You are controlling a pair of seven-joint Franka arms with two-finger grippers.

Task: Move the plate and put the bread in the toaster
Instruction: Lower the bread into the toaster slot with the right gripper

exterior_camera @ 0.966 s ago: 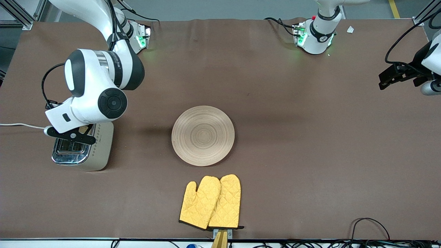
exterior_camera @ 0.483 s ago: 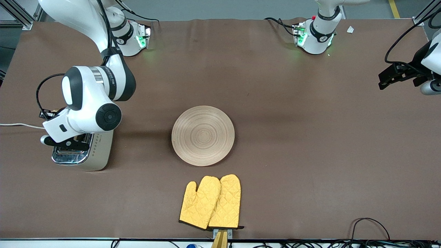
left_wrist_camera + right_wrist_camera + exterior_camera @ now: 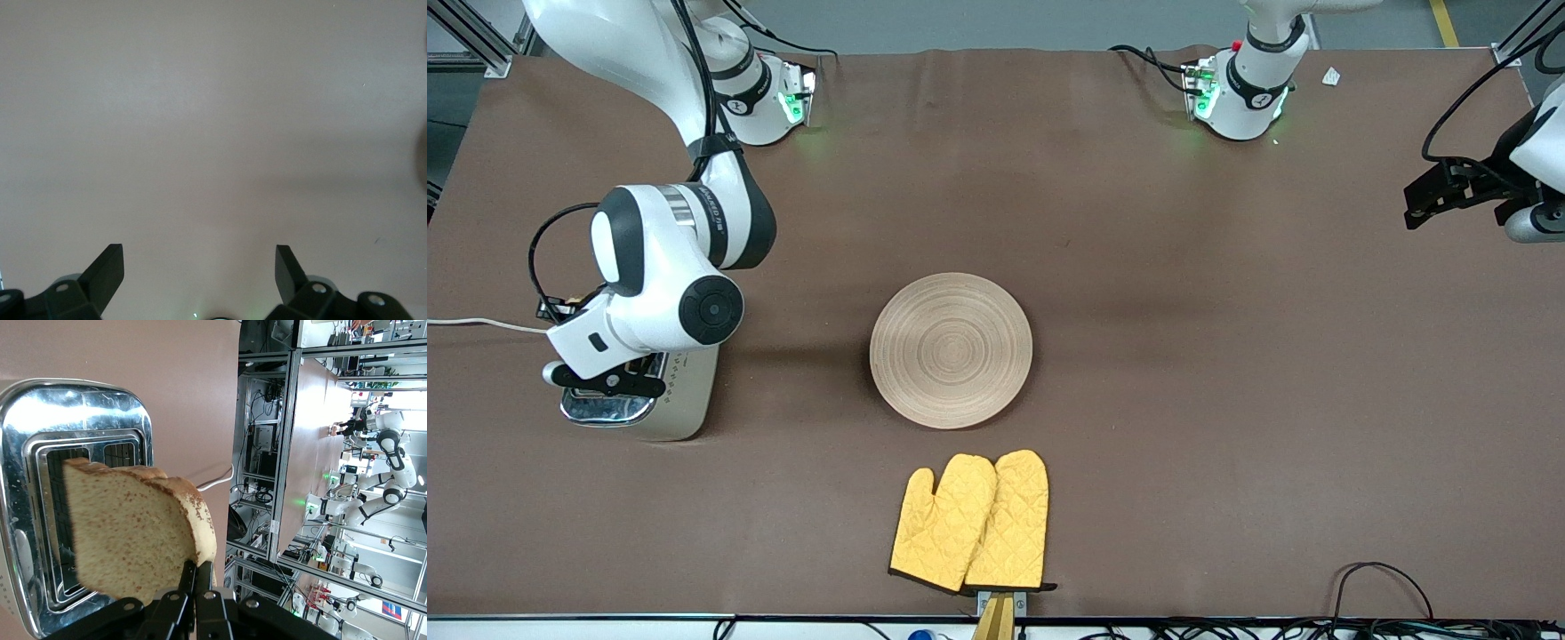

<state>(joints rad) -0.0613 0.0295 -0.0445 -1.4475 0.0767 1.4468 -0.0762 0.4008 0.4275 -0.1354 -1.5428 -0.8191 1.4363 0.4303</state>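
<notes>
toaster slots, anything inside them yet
The bread, held by the right gripper, hangs over the toaster; whether its lower edge is in a slot is hidden. The left gripper waits open.

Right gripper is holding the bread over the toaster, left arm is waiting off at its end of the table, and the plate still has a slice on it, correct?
Not quite: the plate is bare in the front view. The only bread is pinched in the right gripper over the toaster; the left gripper waits open.

Yellow quilted mitts [image 3: 969,520], tan ringed plate [image 3: 951,349]
</notes>
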